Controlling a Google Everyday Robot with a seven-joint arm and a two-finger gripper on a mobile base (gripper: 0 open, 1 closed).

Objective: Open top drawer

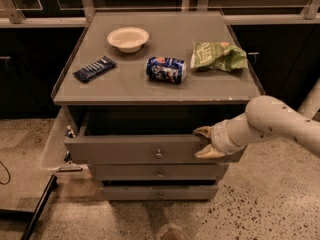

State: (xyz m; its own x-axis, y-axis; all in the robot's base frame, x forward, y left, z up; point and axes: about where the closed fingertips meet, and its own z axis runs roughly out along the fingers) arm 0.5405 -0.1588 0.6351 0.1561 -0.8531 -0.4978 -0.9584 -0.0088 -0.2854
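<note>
The top drawer (130,149) is a wide grey front with a small round metal knob (159,154) at its centre. It stands pulled out from the cabinet, with a dark gap showing behind its front. My gripper (203,143) reaches in from the right on a white arm. Its yellowish fingers (202,131) straddle the top edge of the drawer front, right of the knob. The drawer's inside is in shadow.
On the cabinet top (125,86) lie a white bowl (128,38), a dark snack bar (94,68), a blue can on its side (165,69) and a green chip bag (218,55). Two narrower drawers (159,174) sit below. Dark cabinets stand behind, speckled floor around.
</note>
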